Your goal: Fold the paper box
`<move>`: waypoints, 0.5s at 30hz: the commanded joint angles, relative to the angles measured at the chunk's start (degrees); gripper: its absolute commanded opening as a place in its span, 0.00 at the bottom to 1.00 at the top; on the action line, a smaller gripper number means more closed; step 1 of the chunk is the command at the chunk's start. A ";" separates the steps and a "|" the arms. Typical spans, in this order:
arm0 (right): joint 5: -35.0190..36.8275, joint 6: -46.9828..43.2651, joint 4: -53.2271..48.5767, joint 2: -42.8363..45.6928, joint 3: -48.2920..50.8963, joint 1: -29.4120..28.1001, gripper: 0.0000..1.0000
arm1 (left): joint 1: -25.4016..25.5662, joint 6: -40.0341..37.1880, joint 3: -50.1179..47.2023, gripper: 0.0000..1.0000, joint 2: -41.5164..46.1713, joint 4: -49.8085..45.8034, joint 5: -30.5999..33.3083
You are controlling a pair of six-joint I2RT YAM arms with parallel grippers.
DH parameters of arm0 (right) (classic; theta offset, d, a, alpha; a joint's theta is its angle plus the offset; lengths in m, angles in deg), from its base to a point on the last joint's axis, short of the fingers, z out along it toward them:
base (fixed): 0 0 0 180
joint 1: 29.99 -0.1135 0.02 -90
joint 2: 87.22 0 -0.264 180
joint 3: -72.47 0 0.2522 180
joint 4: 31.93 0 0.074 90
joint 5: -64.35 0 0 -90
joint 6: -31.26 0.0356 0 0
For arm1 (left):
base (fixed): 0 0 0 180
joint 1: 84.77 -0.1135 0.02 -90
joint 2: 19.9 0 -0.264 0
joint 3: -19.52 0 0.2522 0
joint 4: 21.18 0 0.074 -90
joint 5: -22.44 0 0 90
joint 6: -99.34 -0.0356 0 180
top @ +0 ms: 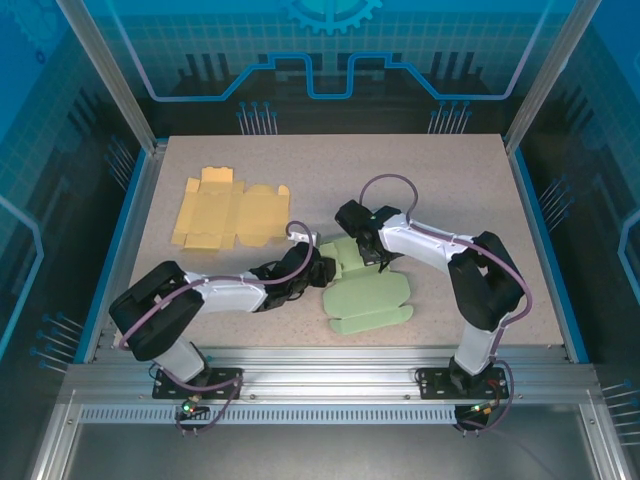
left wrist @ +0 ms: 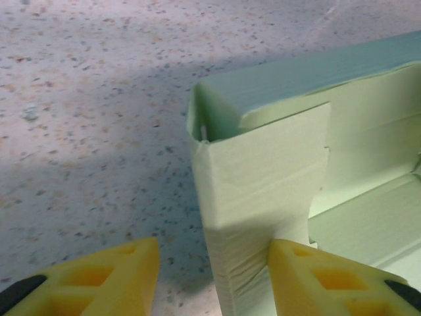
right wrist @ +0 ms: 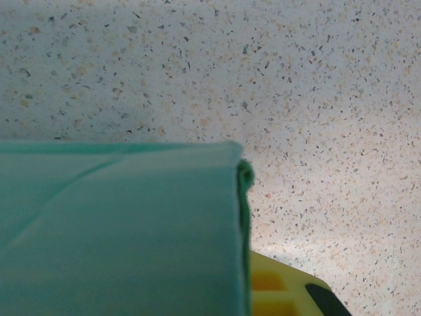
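- The green paper box (top: 368, 300) lies near the ctr of the table (top: 450, 170), a bit toward the near edge. It is part-folded: flat panels spread toward the front, and one wall is raised at its far-left end, btw. the two arms.
- The left gripper (top: 318, 270) reaches from the left, low over the table, to the box's left end.
- In its wrist view the yellow fingers (left wrist: 99, 280) straddle an upright folded corner of the box. The right-hand finger touches the green wall. The left-hand one stands apart from it, w/ bare table showing in the gap. So the jaws are part-way apart and clamp nothing.
- That corner is a narrow hollow column, open at the top. A darker green panel runs behind it and lighter flaps step down to the right.
- The right gripper (top: 372, 255) reaches from the right to the box's far edge, just beside the left gripper.
- In its wrist view a green panel w/ a doubled folded edge covers the lower left. One yellow finger (right wrist: 283, 293) shows just right of that edge; the other is hidden behind the panel. The jaws are drawn close together, prob. pinching this panel, though the contact itself is hidden.
- A yellow cardboard sheet (top: 228, 210), unfolded and flat, lies on the far-left part of the table, apart from the green box, its near-right corner close to the left gripper.
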 commanded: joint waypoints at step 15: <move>-1.77 -1.27 -0.46 -2.46 -1.29 -0.33 0.00 | -0.10 1.43 0.84 0.50 -2.60 4.85 -2.70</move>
